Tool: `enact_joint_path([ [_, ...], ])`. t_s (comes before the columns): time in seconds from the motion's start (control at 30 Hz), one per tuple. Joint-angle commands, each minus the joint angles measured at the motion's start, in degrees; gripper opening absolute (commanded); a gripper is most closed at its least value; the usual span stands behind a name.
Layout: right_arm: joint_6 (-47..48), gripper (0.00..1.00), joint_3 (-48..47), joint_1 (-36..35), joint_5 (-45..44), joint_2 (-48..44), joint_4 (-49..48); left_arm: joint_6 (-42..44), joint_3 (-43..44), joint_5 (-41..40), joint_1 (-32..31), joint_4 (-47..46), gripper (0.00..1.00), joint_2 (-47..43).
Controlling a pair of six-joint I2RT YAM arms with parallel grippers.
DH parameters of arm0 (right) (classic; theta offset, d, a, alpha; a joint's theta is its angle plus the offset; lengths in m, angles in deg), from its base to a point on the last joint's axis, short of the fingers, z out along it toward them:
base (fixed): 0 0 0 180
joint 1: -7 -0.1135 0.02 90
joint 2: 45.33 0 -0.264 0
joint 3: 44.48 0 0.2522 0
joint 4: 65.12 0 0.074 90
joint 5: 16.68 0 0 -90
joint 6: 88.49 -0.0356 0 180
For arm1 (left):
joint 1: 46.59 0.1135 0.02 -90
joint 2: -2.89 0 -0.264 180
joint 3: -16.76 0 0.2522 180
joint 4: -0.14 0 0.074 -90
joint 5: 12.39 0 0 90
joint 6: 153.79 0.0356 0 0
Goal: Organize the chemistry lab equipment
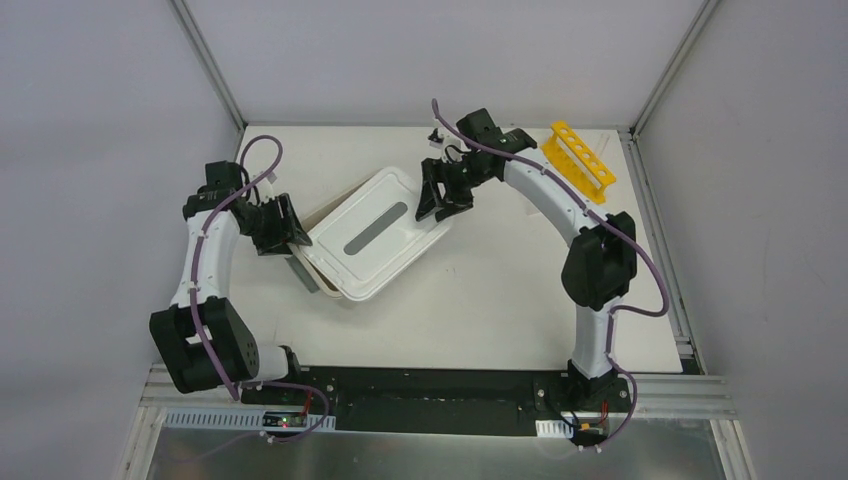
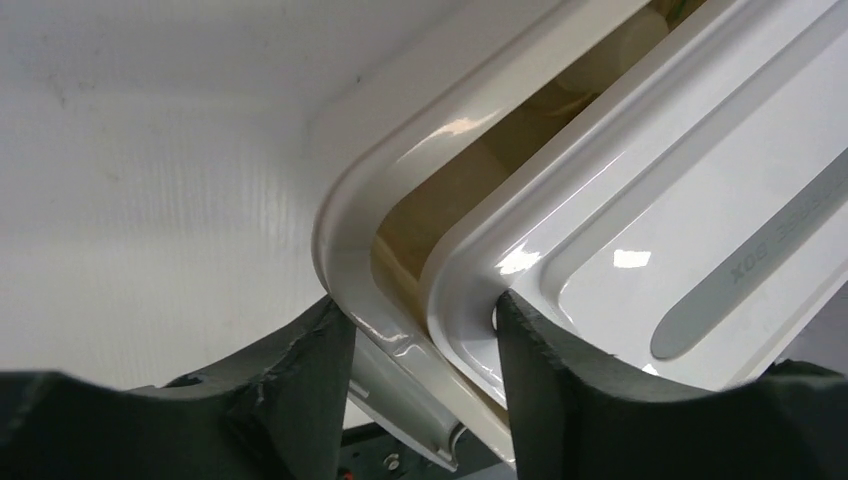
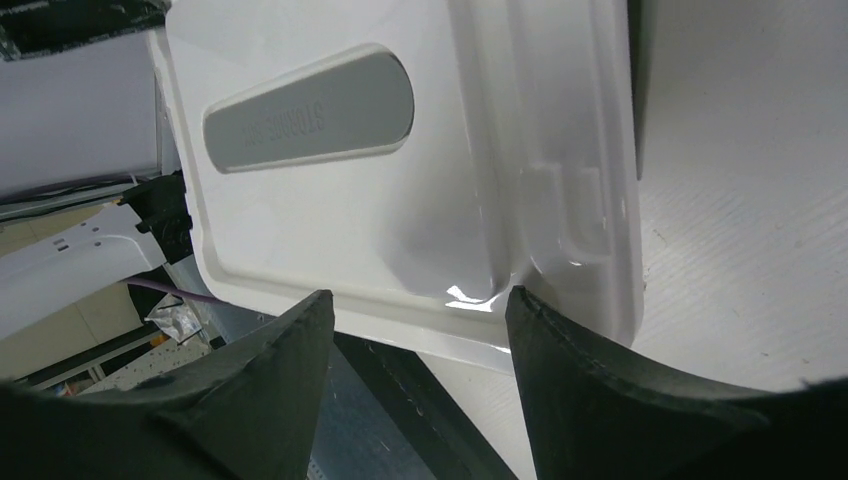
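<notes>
Of the chemistry lab equipment, only the yellow holed tube rack (image 1: 578,160) shows, lying at the back right of the table. A cream bin (image 1: 332,290) sits left of centre with its white lid (image 1: 375,235) askew on top. My left gripper (image 1: 288,235) is at the bin's left corner. In the left wrist view its jaws (image 2: 425,310) press the bin's rim (image 2: 340,210) on one side and the lid's corner (image 2: 640,200) on the other. My right gripper (image 1: 440,205) hovers open at the lid's far right corner, with the lid's edge (image 3: 400,200) just beyond its fingertips (image 3: 415,300).
A grey latch handle (image 1: 303,268) hangs off the bin's left end (image 2: 400,400). A small dark part of my right gripper's wrist shows near the table's back edge. Aluminium frame posts and grey walls close in the table. The black base rail runs along the near edge.
</notes>
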Motion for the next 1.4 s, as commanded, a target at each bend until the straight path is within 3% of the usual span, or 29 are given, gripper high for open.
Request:
enact_joint_path([
  [0.0,1.9,0.66,1.5,0.3,0.2,-4.6,3.4,-3.2,-0.7,7.7,-1.3,-7.3,0.48,2.5],
  [0.27,5.0,0.64,4.7,5.0,-2.4,-6.8,6.6,-6.9,4.6,11.9,-8.0,-11.9,0.24,8.8],
  [0.3,5.2,0.63,5.4,5.5,-2.6,-7.0,6.8,-7.4,5.2,12.3,-8.8,-12.0,0.26,9.2],
  [0.43,5.4,0.59,7.1,6.1,-4.3,-7.6,7.1,-9.2,8.0,11.9,-8.1,-11.9,0.65,8.6],
  [0.5,4.2,0.59,7.9,6.3,-4.4,-7.8,6.8,-8.9,9.7,11.1,-7.3,-11.9,0.74,7.7],
  [0.67,2.6,0.58,8.1,8.2,-0.6,-10.7,6.4,-7.7,11.2,10.5,-5.6,-11.8,0.77,5.8],
  [0.83,-0.6,0.68,3.2,13.3,6.5,-12.9,6.0,-7.8,9.6,9.6,-4.1,-10.7,0.77,3.6],
  [0.97,1.5,0.7,1.2,15.5,1.1,-13.0,7.4,-6.8,7.5,8.6,-3.7,-10.1,0.75,1.8],
  [1.13,8.2,0.67,-3.0,15.7,-8.3,-6.4,15.8,-6.2,6.7,6.6,-3.5,-7.6,0.74,1.5],
  [1.37,9.4,0.5,-1.5,14.6,-5.2,-2.7,15.1,-9.1,2.9,9.1,-3.4,-7.3,0.68,2.1],
])
